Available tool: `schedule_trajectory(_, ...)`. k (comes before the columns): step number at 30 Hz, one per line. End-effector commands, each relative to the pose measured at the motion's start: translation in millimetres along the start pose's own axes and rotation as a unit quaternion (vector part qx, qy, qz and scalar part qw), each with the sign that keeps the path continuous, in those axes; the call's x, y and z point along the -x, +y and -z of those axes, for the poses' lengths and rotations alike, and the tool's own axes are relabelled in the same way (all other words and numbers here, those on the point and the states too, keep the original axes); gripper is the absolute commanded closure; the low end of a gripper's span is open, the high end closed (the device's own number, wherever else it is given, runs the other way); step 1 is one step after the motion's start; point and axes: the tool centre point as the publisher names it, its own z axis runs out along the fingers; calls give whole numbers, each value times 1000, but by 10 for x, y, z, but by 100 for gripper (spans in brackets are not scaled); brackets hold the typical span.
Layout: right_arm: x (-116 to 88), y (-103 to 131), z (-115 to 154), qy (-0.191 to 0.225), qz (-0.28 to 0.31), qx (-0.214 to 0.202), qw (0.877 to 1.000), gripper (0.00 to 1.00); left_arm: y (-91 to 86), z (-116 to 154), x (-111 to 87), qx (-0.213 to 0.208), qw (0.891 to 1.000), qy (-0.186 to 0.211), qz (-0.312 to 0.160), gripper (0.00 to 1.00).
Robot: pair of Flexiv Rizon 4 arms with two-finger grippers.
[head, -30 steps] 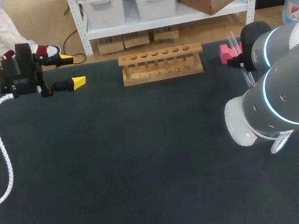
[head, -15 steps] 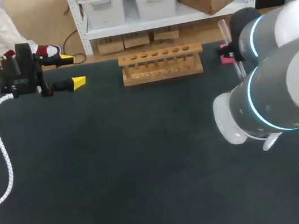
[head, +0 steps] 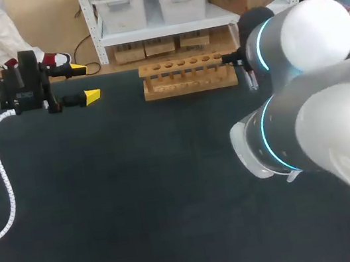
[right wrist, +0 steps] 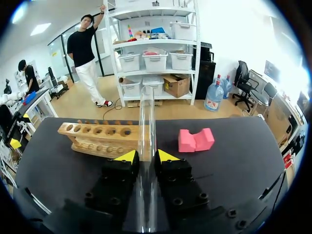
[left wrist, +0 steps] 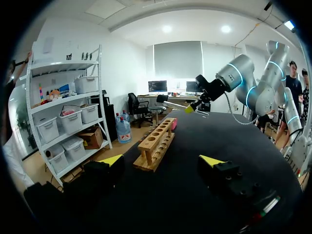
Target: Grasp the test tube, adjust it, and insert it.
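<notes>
Glass is making this moment delicate: the test tube [right wrist: 146, 122] is being pinched from both sides by the yellow tips of the right gripper [right wrist: 146, 156]. It is hanging in the air just off the right end of the wooden rack [head: 189, 75], not yet in any hole. The tube is running across the fingers rather than standing upright, with its far end reaching past the rack's right end toward the shelf.

As I judge it, the main danger is coming from that pose. If the tube is not turned upright before descending, its end may be striking the bar beside a hole instead of entering it. That could crack the glass, push the tube back through the smooth grip, or shove the light rack across the table [head: 141, 210]. A loosening pinch during the turn could be letting it slide out.

A pink foam block [right wrist: 196, 140] is lying on the table beyond the rack's right end, near the approach but not across it. The left gripper [head: 84, 83] is waiting well apart from the rack's left end, fingers spread wide with nothing between them. From above, the bulky right arm [head: 307, 115] is hiding part of its own fingers and part of the tube.
</notes>
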Motion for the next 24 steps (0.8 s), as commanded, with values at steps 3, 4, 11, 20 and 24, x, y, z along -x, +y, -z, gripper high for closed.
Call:
schedule_trajectory(3,14,176,-98,2,1,25,1000,100,-15,2,-12,2,1000,-2,-1,0)
schedule_trajectory(4,12,211,-115,2,1,29,1000,100,-15,2,-12,2,1000,-2,-1,0)
schedule_trajectory(11,-14,417,-239,10,5,59,998,100,-15,2,-12,2,1000,-2,-1,0)
schedule_trajectory(20,-105,532,-375,26,6,76,997,100,-15,2,-12,2,1000,-2,-1,0)
schedule_trajectory(24,-131,553,-426,31,5,79,996,100,-15,2,-12,2,1000,-2,-1,0)
